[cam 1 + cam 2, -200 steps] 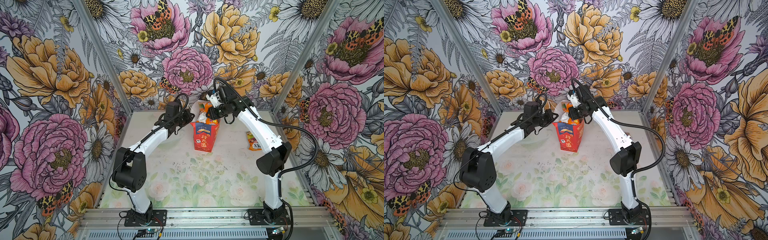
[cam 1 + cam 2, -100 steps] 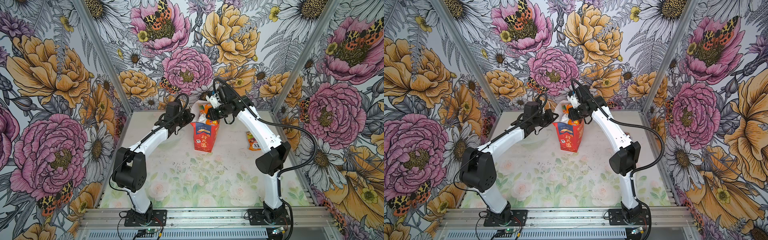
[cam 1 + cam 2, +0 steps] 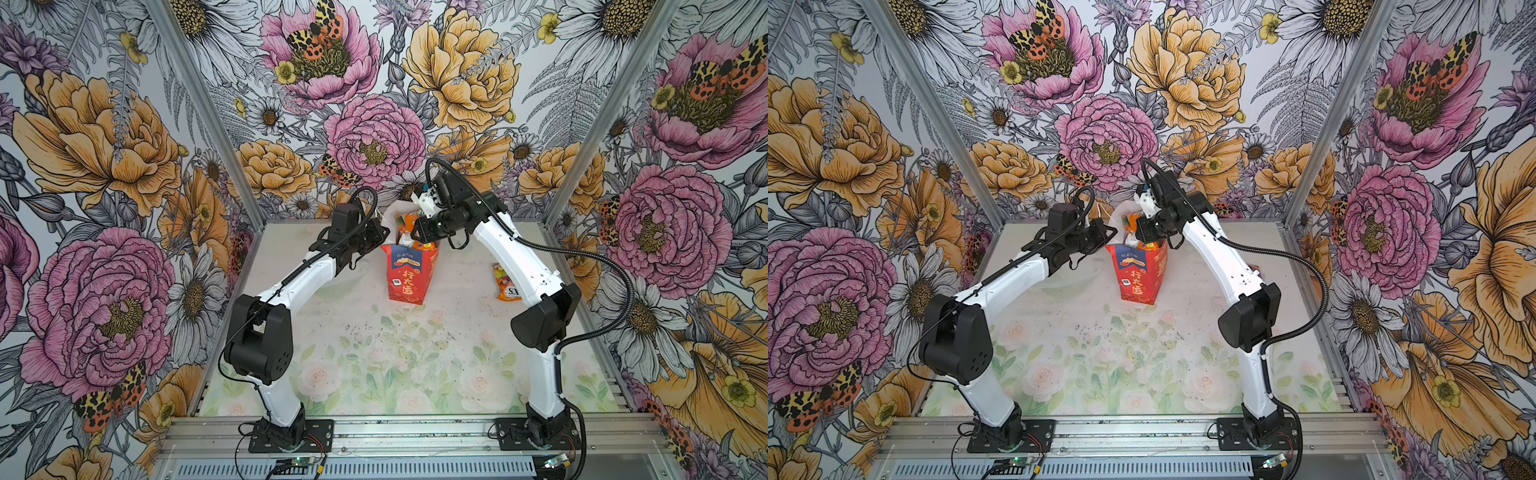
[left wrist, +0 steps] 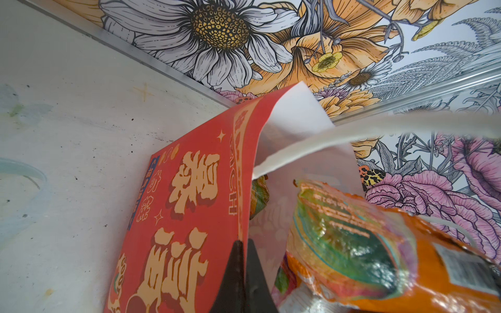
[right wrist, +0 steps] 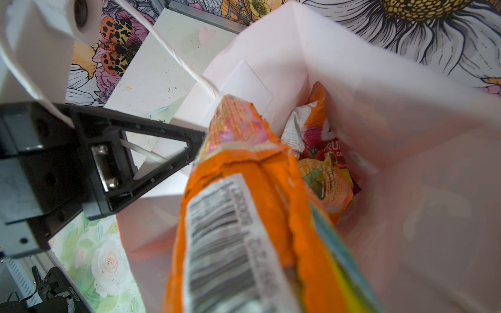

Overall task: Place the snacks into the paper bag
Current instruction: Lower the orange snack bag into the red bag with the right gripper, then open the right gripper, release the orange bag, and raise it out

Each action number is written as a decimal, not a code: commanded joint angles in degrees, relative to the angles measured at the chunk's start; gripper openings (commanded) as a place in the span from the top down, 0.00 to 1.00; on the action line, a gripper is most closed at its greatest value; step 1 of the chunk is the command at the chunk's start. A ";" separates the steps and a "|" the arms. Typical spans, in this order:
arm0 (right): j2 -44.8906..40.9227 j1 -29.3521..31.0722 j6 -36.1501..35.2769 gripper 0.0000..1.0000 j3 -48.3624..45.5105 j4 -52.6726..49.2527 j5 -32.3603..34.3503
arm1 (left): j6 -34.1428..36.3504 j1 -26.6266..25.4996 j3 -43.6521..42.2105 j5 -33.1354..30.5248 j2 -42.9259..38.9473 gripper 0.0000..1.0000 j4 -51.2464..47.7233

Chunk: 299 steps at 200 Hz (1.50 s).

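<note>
The red paper bag (image 3: 409, 274) (image 3: 1138, 276) stands upright at the back of the table. My left gripper (image 3: 384, 237) (image 4: 242, 244) is shut on its left rim (image 4: 252, 168), one finger outside and one inside. My right gripper (image 3: 417, 235) (image 3: 1140, 232) hangs over the bag's open mouth with an orange snack packet (image 3: 409, 220) (image 5: 244, 216) below it, partly inside the bag. That packet hides the right jaws from my right wrist camera. More snacks (image 5: 322, 162) lie at the bottom of the bag. Another orange packet (image 3: 505, 282) lies on the table to the right.
The bag's white cord handle (image 4: 352, 130) runs across above the mouth. The floral back wall stands close behind the bag. The right arm's forearm (image 3: 519, 257) passes over the packet on the table.
The right gripper has dipped slightly towards the bag's mouth with the orange packet. The left arm and the bag have stayed put.
</note>
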 commanded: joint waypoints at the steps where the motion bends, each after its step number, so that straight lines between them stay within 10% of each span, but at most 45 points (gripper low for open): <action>1: 0.68 0.74 0.21 0.79 1.72 -1.66 -1.42 | 0.12 0.01 0.20 -1.44 -0.93 1.00 -0.50; 299: -8.59 0.95 -3.75 0.45 2.56 -4.75 2.83 | -0.04 0.24 -0.85 -1.43 -1.35 1.00 0.11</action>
